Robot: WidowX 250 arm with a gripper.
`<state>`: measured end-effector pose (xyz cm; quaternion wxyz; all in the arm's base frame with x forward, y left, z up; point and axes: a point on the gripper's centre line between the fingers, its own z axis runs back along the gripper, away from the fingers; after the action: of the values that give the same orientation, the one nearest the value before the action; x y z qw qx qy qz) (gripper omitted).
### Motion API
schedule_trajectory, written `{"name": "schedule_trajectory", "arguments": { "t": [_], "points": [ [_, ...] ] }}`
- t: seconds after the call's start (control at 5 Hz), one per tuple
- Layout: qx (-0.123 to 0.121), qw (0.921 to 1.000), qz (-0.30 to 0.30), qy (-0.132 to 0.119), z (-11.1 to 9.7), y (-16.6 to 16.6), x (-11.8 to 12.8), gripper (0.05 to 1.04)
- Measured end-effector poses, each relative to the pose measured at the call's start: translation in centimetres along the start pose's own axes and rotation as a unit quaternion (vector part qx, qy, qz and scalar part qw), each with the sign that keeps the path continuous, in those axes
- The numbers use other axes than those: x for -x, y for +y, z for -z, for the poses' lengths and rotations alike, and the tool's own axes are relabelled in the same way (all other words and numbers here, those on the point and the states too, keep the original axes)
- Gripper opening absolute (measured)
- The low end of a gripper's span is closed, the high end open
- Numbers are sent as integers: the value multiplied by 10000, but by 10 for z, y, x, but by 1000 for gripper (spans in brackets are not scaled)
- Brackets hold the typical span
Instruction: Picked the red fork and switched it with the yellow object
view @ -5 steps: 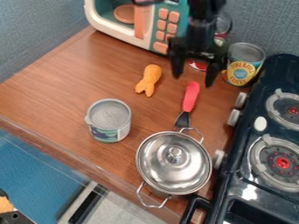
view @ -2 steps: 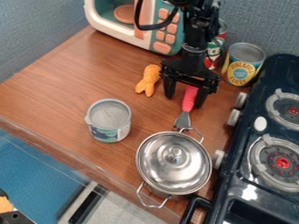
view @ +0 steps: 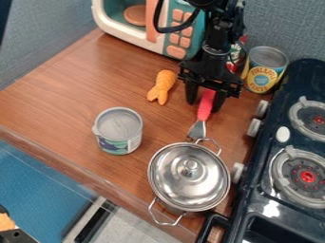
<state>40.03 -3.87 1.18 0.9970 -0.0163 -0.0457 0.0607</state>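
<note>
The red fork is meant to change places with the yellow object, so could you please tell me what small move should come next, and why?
Probably close the jaws on the handle: the gripper is open over the fork, one jaw on each side of its red handle, with a gap visible on one side, so it does not look gripped yet.
</note>
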Motion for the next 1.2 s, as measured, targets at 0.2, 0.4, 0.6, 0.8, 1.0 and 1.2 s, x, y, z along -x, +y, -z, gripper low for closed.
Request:
{"name": "schedule_trajectory", "arguments": {
  "t": [0.2,0.4,0.6,0.8,1.0,1.2],
  "points": [
    [29,9999,-103,-25,-1,0,1,415],
    [108,9996,-239,54,-5,-2,6,408],
    [153,9987,-485,73,-17,1,11,408],
    [161,9944,-998,-311,-49,13,6,408],
    [65,9761,-1984,-884,-86,45,4,408],
    [-127,9472,-2939,-1274,-108,74,6,408]
  ]
}}
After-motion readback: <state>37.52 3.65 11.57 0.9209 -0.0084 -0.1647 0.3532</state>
